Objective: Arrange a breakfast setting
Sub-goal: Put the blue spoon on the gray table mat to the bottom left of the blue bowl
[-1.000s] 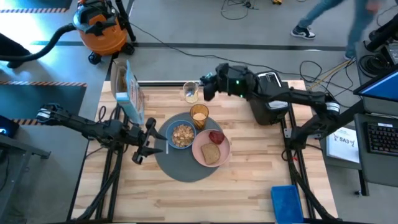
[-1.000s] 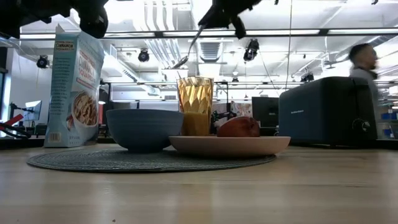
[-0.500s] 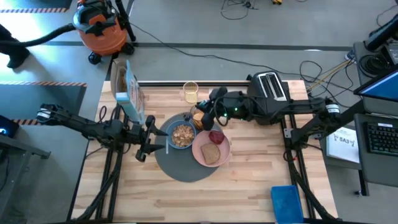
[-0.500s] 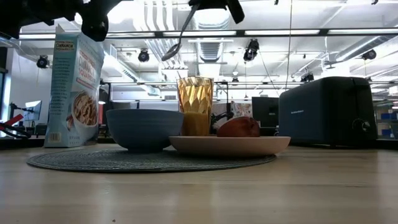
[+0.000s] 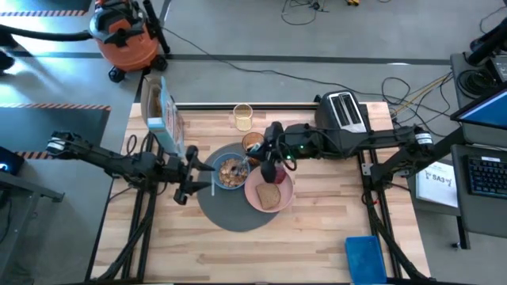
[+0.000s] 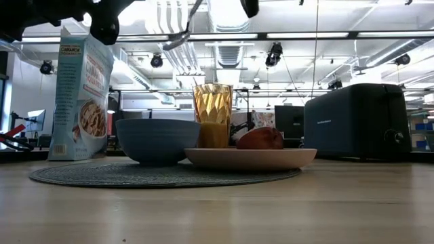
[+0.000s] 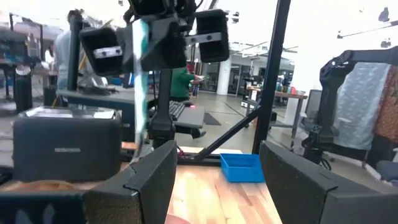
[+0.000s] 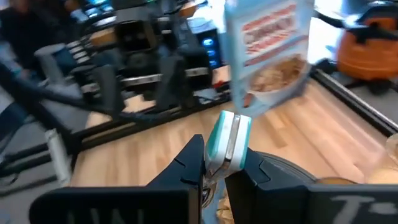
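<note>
A blue bowl (image 5: 231, 171) with cereal and a pink plate (image 5: 269, 190) stand on the round dark-grey mat (image 5: 230, 212). A toast slice (image 5: 269, 196) and a red food piece (image 5: 276, 173) lie on the plate. The amber tumbler (image 5: 253, 142) stands at the mat's far edge. My right gripper (image 5: 268, 164) hovers between bowl, tumbler and plate, shut on the light-blue spoon (image 6: 180, 30). My left gripper (image 5: 190, 178) is open and empty at the mat's left edge. My right gripper pinches the spoon's handle (image 8: 226, 140) between its two fingers, near the handle's free end, which sticks out behind the fingers. The spoon is lifted clear and slants down, its bowl end (image 6: 171, 42) lowest, above the blue bowl's height.
A cereal box (image 5: 162, 115) stands upright at the table's far left. A clear glass (image 5: 242, 116) stands beyond the tumbler. The black toaster (image 5: 342, 111) is at the far right, under my right arm. A blue open tray lies at the near right corner.
My right gripper has come from beside the clear glass toward the table's near edge, passing over the tumbler to a spot beside the blue bowl. It carries the spoon, which stays clear of everything and has swung toward the bowl.
</note>
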`<state>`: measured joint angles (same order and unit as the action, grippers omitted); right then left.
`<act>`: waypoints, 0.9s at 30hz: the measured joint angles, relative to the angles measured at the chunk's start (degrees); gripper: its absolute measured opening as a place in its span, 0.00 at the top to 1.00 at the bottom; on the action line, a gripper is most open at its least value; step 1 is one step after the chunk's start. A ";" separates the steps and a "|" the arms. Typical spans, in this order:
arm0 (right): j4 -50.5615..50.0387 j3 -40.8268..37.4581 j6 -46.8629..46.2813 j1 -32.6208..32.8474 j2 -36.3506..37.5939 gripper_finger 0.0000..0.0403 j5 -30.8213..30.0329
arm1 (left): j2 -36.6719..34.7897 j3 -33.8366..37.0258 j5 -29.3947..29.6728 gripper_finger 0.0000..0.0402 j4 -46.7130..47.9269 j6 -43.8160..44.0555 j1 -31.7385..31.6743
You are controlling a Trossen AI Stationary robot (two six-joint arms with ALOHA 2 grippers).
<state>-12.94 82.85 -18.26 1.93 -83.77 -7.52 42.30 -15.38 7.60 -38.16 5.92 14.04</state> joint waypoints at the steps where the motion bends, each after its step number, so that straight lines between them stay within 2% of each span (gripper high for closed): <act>1: 0.42 0.00 0.95 0.06 -0.35 0.93 1.66 | 0.35 -0.25 0.00 0.47 0.16 0.77 0.00; 7: 2.75 0.00 3.93 0.42 -2.01 0.93 9.50 | 3.65 -3.67 -0.78 0.47 4.12 2.11 0.00; 15: 3.12 0.91 6.34 0.56 -4.09 0.93 9.68 | 9.92 -12.74 -0.96 0.47 15.80 2.13 0.28; 27: 4.24 1.31 11.38 2.21 -4.22 0.93 12.62 | 14.13 -15.42 1.99 0.47 13.93 1.66 0.13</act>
<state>-8.70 84.16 -6.88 4.14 -87.99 5.10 56.43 -30.79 9.58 -24.23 7.58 14.17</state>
